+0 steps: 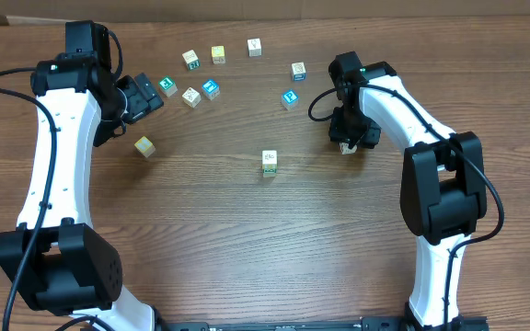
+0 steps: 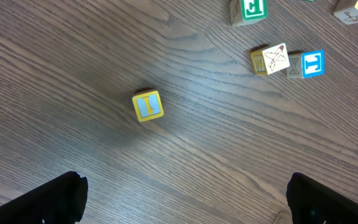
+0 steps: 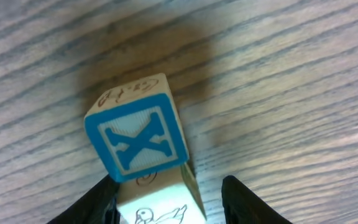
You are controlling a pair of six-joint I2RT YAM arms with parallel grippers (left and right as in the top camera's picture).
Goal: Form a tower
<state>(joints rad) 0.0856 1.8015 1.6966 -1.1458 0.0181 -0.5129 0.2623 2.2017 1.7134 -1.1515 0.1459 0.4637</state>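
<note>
Pick step: R claw is half-narrowed astride duck cube, with a gap on one side, so not clamped yet. X cube touches it. L claw is wide, idle. Mid-desk stands tower, well apart. Next, prob.: finish squeeze w/o nudging X cube, lift, set on tower.

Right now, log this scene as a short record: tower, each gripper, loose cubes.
tower: upright at mid-table, neither gripper on it
left gripper: open, empty, yellow cube lying nearby
right gripper: half-open, jaws straddling a duck cube that touches a blue X cube; a gap shows on one side
loose cubes: scattered singly across the far side
</note>
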